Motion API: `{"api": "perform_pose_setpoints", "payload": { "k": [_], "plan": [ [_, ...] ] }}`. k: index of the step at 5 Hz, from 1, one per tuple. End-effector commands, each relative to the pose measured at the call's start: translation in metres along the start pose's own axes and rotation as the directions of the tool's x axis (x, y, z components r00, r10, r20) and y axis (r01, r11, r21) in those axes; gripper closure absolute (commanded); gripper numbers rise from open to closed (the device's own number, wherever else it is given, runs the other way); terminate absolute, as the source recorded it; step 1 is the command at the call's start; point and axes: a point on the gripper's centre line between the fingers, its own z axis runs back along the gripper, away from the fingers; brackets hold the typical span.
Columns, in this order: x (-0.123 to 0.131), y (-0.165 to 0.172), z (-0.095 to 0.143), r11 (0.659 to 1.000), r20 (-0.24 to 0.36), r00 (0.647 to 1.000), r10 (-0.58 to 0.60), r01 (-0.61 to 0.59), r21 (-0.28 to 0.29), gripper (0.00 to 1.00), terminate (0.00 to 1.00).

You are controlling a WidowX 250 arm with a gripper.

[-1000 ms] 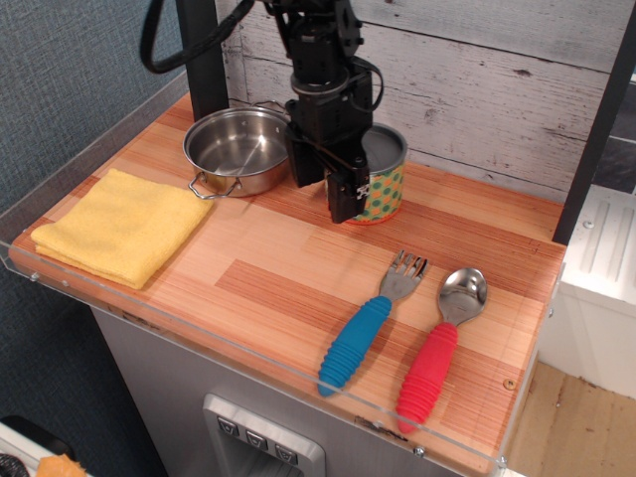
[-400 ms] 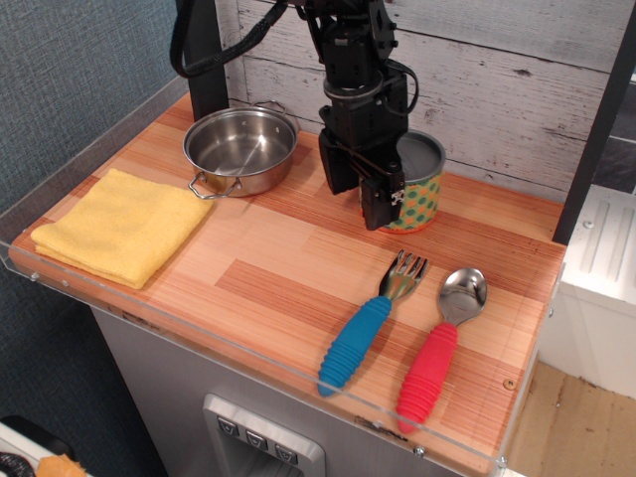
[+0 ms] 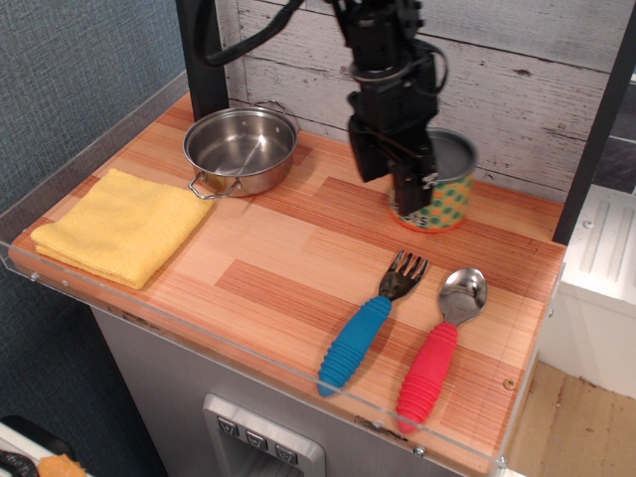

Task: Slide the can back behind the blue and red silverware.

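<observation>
Can [image 3: 443,199] upright, lid skyward, tool [image 3: 399,174] apparently gripping it.

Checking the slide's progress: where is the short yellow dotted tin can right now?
The short yellow dotted tin can stands at the table's back right by the white plank wall, behind the blue-handled fork and red-handled spoon, with the gripper at its left.

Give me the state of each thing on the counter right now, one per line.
can: upright, lid on, at the back wall, behind the fork and spoon.
gripper: at the can's left side; jaws' grip unclear.
blue fork: lying flat.
red spoon: lying flat beside the fork.
pot: upright, empty.
yellow cloth: folded flat.
</observation>
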Motion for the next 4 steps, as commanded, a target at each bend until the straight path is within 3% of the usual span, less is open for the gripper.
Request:
{"api": "perform_pose_setpoints", "payload": {
  "k": [1,2,3,4],
  "plan": [
    [0.021,-0.009,0.023,0.999,0.064,0.997,-0.053,0.054,-0.004,0.00,0.00],
    [0.007,-0.005,0.033,1.000,0.056,0.998,0.004,-0.005,0.018,0.00,0.00],
    [-0.018,0.013,0.051,0.983,0.027,0.984,0.174,-0.176,0.058,0.00,0.00],
    [-0.045,0.025,0.069,0.940,0.053,0.943,0.327,-0.331,0.084,0.00,0.00]
  ]
}}
